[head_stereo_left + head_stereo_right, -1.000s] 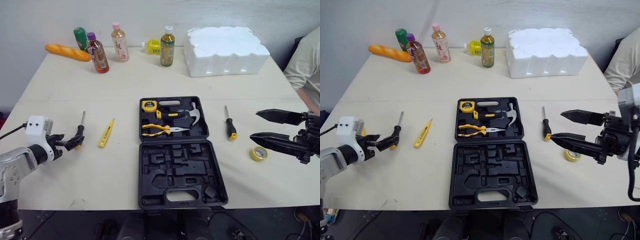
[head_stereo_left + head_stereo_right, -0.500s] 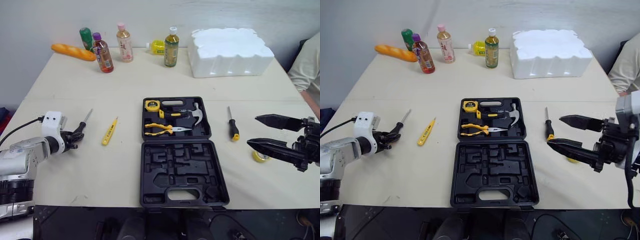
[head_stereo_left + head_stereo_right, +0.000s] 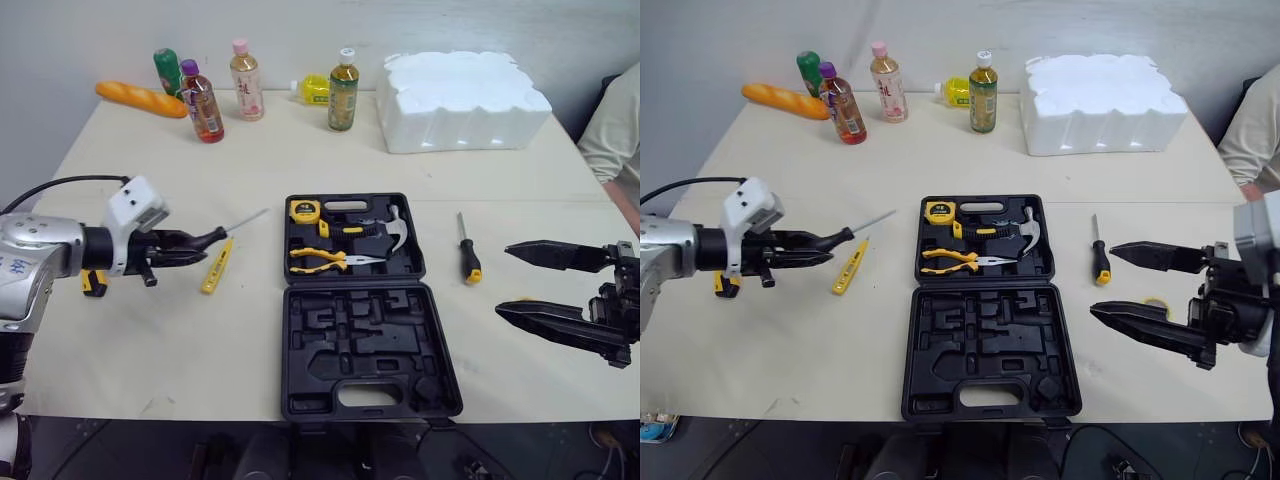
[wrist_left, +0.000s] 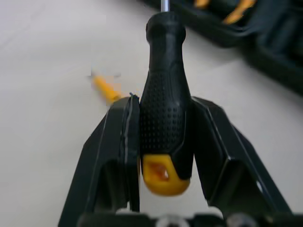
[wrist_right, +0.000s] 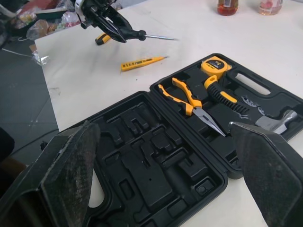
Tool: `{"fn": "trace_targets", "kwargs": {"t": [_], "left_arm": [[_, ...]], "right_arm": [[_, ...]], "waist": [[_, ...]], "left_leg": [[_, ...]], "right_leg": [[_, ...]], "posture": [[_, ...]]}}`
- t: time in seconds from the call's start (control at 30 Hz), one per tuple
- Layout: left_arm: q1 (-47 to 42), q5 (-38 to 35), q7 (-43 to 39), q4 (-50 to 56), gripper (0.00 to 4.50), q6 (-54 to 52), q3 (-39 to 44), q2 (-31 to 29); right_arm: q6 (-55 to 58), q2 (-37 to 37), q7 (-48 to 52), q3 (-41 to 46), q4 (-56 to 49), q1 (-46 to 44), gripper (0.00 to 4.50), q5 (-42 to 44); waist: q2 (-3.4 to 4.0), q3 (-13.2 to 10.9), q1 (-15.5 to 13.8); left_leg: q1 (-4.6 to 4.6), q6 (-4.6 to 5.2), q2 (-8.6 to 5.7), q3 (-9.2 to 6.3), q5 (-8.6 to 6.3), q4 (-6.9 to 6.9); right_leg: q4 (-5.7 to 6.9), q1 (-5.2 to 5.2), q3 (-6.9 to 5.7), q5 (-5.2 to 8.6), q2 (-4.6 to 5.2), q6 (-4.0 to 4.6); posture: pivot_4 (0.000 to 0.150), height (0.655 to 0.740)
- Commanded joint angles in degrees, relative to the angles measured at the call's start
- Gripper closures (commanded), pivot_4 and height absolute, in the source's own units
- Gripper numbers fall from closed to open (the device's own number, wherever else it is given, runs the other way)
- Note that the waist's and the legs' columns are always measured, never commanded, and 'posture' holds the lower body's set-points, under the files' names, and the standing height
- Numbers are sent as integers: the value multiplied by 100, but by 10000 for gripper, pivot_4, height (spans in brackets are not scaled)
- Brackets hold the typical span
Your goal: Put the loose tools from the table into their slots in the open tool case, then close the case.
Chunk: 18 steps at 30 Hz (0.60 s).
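The tool case lies open at the middle of the table, a black moulded shell. Its far half holds a yellow tape measure, yellow-handled pliers and a hammer, while the moulded slots of its near half are bare. On the robot's left of the case we see the left gripper clamped on a screwdriver. The tool has a black stippled handle with a yellow butt cap and a thin metal shaft. Both fingers press against the sides of the handle near its butt. The shaft runs straight out beyond the fingertips and points toward the case's far left corner, with its tip short of the rim. The tool appears to be held clear of the tabletop. Just beneath it, a yellow test pen lies flat on the table between the gripper and the case. A second screwdriver, black with a yellow band, lies on the table to the robot's right of the case, apart from it. Near that one, the right gripper hovers with its two fingers spread wide. It holds nothing and touches nothing, and it is turned toward the case's right edge.
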<state>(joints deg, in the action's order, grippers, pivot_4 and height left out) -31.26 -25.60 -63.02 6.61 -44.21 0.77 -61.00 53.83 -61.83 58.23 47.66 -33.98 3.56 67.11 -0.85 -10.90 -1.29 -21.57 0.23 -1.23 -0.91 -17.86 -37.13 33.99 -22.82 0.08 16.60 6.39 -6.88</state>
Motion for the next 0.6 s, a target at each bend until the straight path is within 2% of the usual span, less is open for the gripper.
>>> {"fn": "trace_targets", "kwargs": {"t": [0.03, 0.27, 0.4, 0.6], "left_arm": [[-219, -363, -483, 668, 33805, -224, -234, -13], [-1119, -329, -318, 1137, 33805, -1136, -1254, 559], [-1762, -114, 209, 1027, 33805, -1767, -1827, 1276], [-1981, 158, 256, 973, 33805, -1733, -2259, 1385]], "right_arm": [[37, -97, -77, 149, -157, -19, 0, 286], [189, -307, -70, 204, -32, -44, 0, 452], [299, -329, -24, 124, -118, 108, 0, 457], [247, -264, 135, 228, -182, 448, 0, 199]], "waist": [[0, 0, 7], [-6, -3, -14], [-8, -5, -29], [-9, -6, 60]], "left_leg": [[-1, 1, 0, 2, -1, -1], [-1, 18, -1, 11, -4, -21], [-2, 45, 1, 4, -11, -46], [9, 47, 6, 23, -12, -62]], "right_leg": [[0, 0, -1, 0, -2, -1], [1, 3, -1, -4, -50, -11], [13, 12, 4, -12, -61, -24], [42, 10, 11, -14, -75, -28]], "posture": [[1500, 7383], [1500, 7383], [1500, 7383], [1500, 7383]]}}
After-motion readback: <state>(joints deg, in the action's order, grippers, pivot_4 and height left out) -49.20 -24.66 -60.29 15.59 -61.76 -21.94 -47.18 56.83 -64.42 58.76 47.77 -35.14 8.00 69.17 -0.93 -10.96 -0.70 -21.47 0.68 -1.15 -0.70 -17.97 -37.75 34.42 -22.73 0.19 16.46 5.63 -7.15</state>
